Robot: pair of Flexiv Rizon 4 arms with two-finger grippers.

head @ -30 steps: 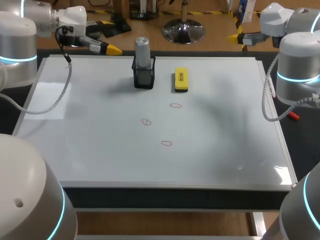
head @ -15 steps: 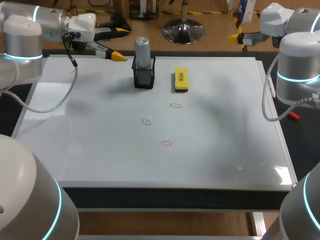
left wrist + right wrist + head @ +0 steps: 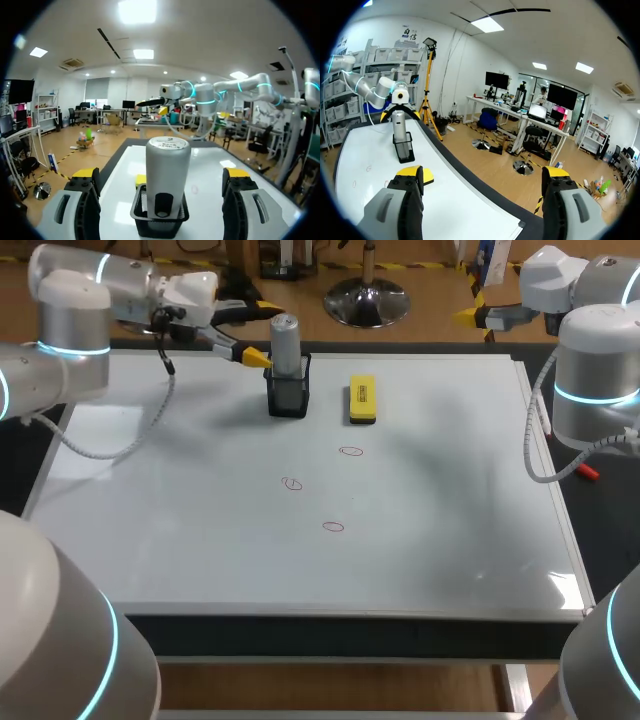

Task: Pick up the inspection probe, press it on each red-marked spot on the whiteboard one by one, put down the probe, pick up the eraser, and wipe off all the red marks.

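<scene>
**Ana:** Left gripper was lined up on the inspection probe, fingers spread wide and nothing in them!

**Ben:** Nothing touched either, going by the wrist view. The grey probe stood upright in its black holder at the far side of the whiteboard, centred between the two yellow tips and just ahead of them.

**Ana:** So the pick-up was the step in hand, I'd say. How should it go?

**Ben:** Level and square, for my money. Ease in until both pads flank the bare body above the holder's rim, then close. Too low, and a finger could catch the holder. Off-centre, and one tip could nudge the probe and tip the lot.

**Ana:** Then straight up?

**Ben:** Straight up, so the probe clears the holder without dragging it along.

**Ana:** Moving right, three red rings sat mid-board: the left mark, the near mark and the far mark.

**Ben:** All well apart from the holder. The yellow eraser lay flat near the holder's right side, not touching it.

**Ana:** And over at the far right corner?

**Ben:** The right gripper sat beyond the board's edge, fingers wide apart and empty.
</scene>
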